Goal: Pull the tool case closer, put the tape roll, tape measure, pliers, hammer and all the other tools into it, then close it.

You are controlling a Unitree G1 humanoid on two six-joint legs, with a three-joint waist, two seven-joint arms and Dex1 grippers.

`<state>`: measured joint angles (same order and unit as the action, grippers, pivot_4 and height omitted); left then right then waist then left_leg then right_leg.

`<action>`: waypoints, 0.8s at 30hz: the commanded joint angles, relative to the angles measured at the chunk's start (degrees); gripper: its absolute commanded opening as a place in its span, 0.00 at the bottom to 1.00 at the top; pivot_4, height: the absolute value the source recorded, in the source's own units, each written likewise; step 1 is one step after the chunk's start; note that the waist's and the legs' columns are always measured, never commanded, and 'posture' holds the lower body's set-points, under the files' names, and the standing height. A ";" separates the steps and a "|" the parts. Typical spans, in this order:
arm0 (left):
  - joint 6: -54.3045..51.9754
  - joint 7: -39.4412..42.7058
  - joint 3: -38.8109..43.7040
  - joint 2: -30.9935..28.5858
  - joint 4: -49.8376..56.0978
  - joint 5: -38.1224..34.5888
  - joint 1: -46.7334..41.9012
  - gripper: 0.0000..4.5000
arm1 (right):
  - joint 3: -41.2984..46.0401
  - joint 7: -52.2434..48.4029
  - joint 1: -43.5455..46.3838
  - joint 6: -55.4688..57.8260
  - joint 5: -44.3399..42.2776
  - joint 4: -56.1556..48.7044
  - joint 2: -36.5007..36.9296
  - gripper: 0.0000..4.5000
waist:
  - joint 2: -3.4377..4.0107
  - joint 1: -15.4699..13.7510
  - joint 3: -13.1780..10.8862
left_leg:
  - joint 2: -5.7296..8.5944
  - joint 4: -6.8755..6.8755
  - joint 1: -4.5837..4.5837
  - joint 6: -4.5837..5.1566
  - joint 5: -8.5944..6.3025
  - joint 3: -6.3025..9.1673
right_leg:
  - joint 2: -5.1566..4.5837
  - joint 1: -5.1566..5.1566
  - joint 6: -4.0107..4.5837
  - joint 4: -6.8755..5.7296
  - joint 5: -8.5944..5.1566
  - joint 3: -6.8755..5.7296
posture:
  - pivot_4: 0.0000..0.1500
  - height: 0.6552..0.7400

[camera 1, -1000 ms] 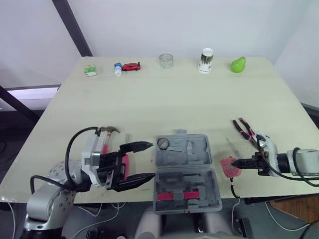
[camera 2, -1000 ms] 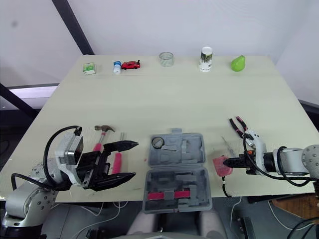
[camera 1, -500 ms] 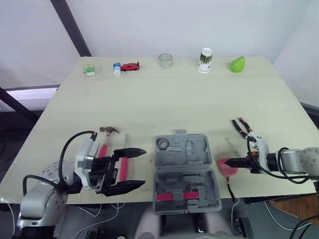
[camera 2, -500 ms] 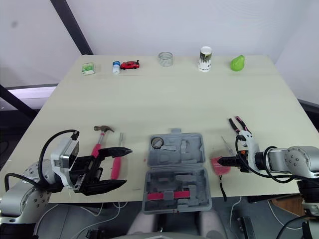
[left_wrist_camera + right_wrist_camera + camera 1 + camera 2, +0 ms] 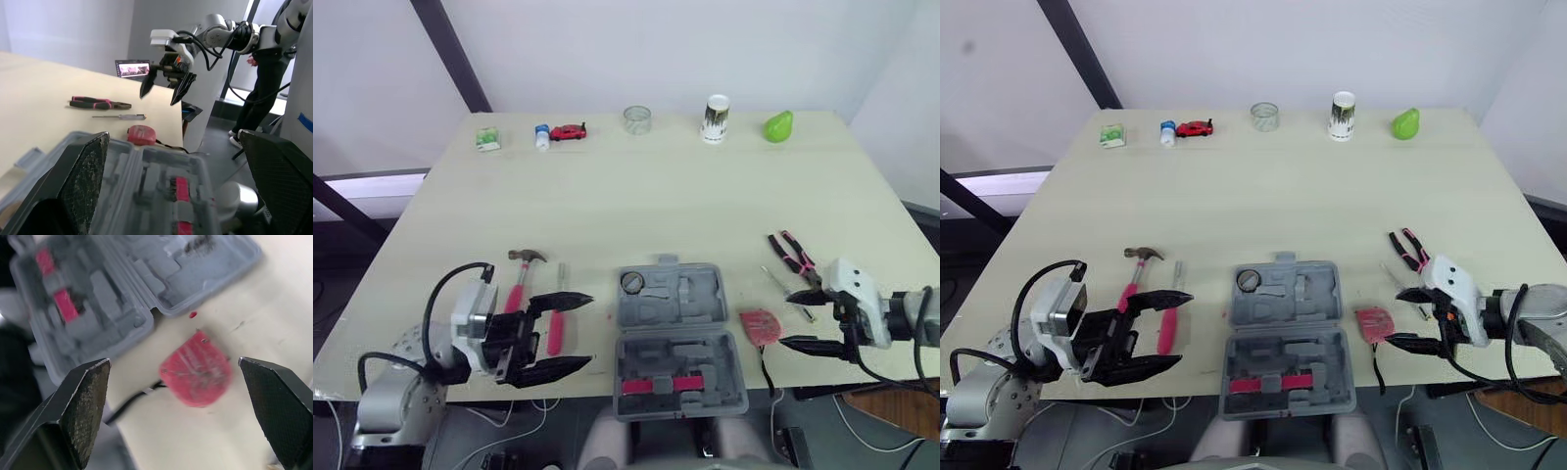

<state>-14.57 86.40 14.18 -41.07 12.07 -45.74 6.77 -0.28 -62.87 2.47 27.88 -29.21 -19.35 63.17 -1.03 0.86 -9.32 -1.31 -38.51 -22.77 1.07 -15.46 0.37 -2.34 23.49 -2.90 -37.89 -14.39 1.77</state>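
- A pale table (image 5: 685, 196) is pictured from above, with tools scattered along its near edge.
- A grey tool case (image 5: 690, 294) is seen lying open at the near middle of the table, red pieces seated in its near half.
- The left gripper (image 5: 1185, 327) is held at the near left, its fingers spread wide; nothing is gripped.
- The right gripper (image 5: 1394, 314) is held at the near right, its fingers wide apart and empty, pointed left at the tape measure.
- A hammer (image 5: 519, 284) with a pink handle is laid left of the case, its head pointing far.
- Pink-handled pliers (image 5: 790, 255) are laid right of the case, far of the right gripper.
- A pink-handled screwdriver (image 5: 554, 333) is laid just right of the hammer, crossed in view by the left gripper's far finger.
- A thin clear screwdriver (image 5: 120, 116) is laid between the pliers and the tape measure.
- The red tape measure (image 5: 761, 326) is set just right of the case.
- The tape roll (image 5: 633, 282) is lodged in the case's far left corner.
- A cup (image 5: 716, 117) and a red toy car (image 5: 570, 131) are lined along the far edge.
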 commanded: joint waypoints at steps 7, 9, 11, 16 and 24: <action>-0.54 3.02 2.44 -1.88 -2.31 -1.52 -0.24 1.00 | -14.66 -7.17 12.99 -25.28 21.85 16.30 -6.79 0.98 | 0.03 -0.13 -0.05 | 0.02 0.00 -0.03 -0.01 0.00 0.00 | -0.03 0.01 0.02 0.00 0.01 0.02 | 1.00 1.00; -0.42 3.02 2.52 -1.79 -2.17 -1.50 0.00 1.00 | -16.32 -8.60 15.32 -27.83 23.74 18.90 -8.14 0.98 | 0.03 -0.10 -0.05 | 0.02 0.00 -0.02 -0.01 0.00 0.00 | -0.03 0.01 0.03 0.00 0.01 0.02 | 1.00 1.00; -0.07 2.80 2.76 -1.55 -1.70 -1.45 0.56 1.00 | -17.78 -10.01 16.81 -30.69 25.75 21.13 -9.00 0.98 | 0.03 -0.10 -0.05 | 0.02 0.00 -0.02 -0.01 0.00 0.02 | -0.03 0.01 0.03 -0.02 0.01 0.02 | 1.00 1.00; 0.04 2.37 3.53 -1.31 -0.43 -1.86 2.21 1.00 | -19.84 -11.84 18.88 -35.46 28.89 25.26 -10.85 0.98 | 0.04 -0.13 -0.05 | 0.01 0.01 -0.02 -0.01 0.00 0.03 | -0.06 0.00 0.05 -0.02 0.01 0.01 | 1.00 1.00; -0.02 2.04 3.66 -1.07 0.52 -2.05 2.76 1.00 | -21.53 -12.98 21.24 -39.86 32.60 30.73 -13.39 0.98 | 0.04 -0.13 -0.06 | 0.02 0.00 0.01 -0.01 0.01 0.02 | -0.06 0.00 0.05 -0.05 0.02 0.01 | 1.00 1.00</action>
<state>-15.30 87.50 16.38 -42.26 10.76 -46.51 9.33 -22.10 -75.45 22.80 -10.38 2.96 10.75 49.84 -0.99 0.72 -9.38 -1.30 -38.50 -22.77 1.06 -15.45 0.40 -2.41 23.49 -2.85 -37.94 -14.38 1.77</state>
